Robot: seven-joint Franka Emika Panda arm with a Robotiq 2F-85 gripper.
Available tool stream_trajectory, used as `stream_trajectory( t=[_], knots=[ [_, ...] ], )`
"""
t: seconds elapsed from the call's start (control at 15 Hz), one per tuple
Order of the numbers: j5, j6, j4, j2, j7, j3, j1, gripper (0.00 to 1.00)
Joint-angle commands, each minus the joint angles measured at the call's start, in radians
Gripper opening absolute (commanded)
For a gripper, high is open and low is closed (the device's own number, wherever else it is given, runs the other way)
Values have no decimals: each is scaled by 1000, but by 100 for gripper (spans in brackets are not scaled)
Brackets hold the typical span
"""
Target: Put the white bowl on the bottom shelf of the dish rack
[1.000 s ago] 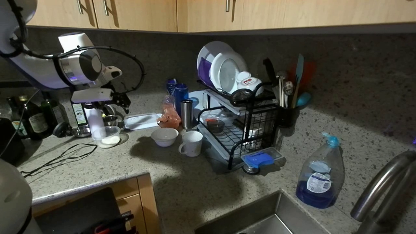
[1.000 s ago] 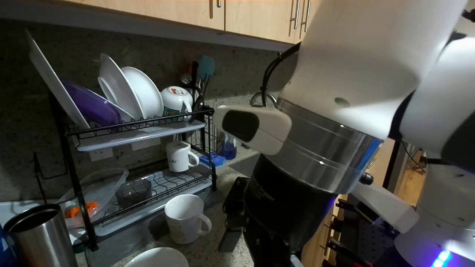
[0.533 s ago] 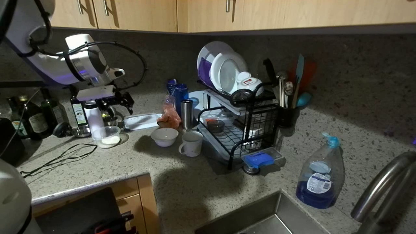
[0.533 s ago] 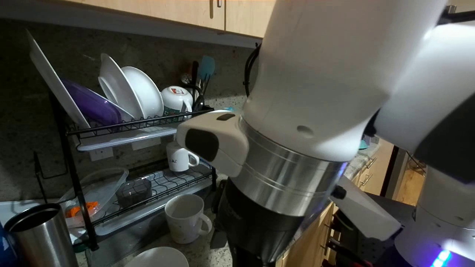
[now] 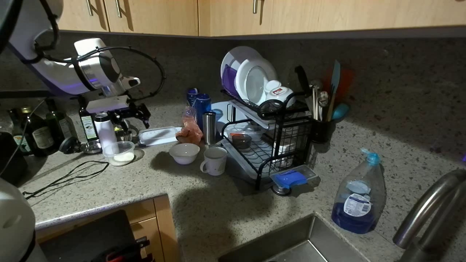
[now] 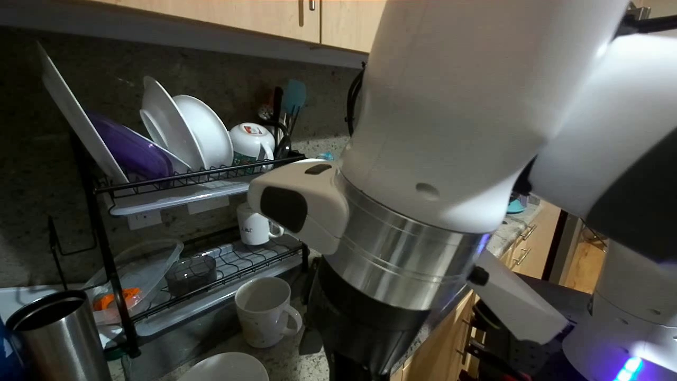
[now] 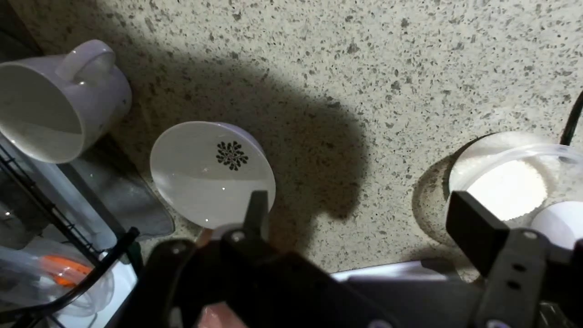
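The white bowl (image 5: 184,153) stands upright on the counter beside a taller white mug (image 5: 214,162). In the wrist view the bowl (image 7: 205,168) shows a dark flower print inside, and one finger (image 7: 257,207) overlaps its rim from above. My gripper (image 5: 135,125) hangs higher than the bowl and off to its side, touching nothing. Its jaws (image 7: 357,200) are wide apart with counter and part of the flat tray seen between them. The black dish rack (image 5: 259,174) is past the mug; its bottom shelf (image 6: 248,264) holds a mug, a dark container and a clear tub. In that exterior view the fingertips are hidden.
A clear tub with white contents (image 5: 120,154), a pale bottle (image 5: 105,133) and a flat tray (image 5: 158,135) lie near the gripper. A steel tumbler (image 5: 209,127) and an orange bag (image 5: 189,131) stand behind the bowl. The sink (image 5: 309,233) is at the front.
The arm has shifted toward the rack and bowl, mostly in the earlier half second, and is almost still now. The gripper has stayed open; bowl and mug have not moved.
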Motion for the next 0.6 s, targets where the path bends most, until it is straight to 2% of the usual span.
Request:
stream_trajectory(
  t=[0.0,0.27,0.4,0.53],
  knots=[
    [-99,-48,44,32,110,-13,1,100],
    [-247,-75,124,112,250,-46,8,100],
    [-240,-114,179,172,249,-67,21,100],
    [-170,-196,243,243,188,-83,31,100]
  ],
)
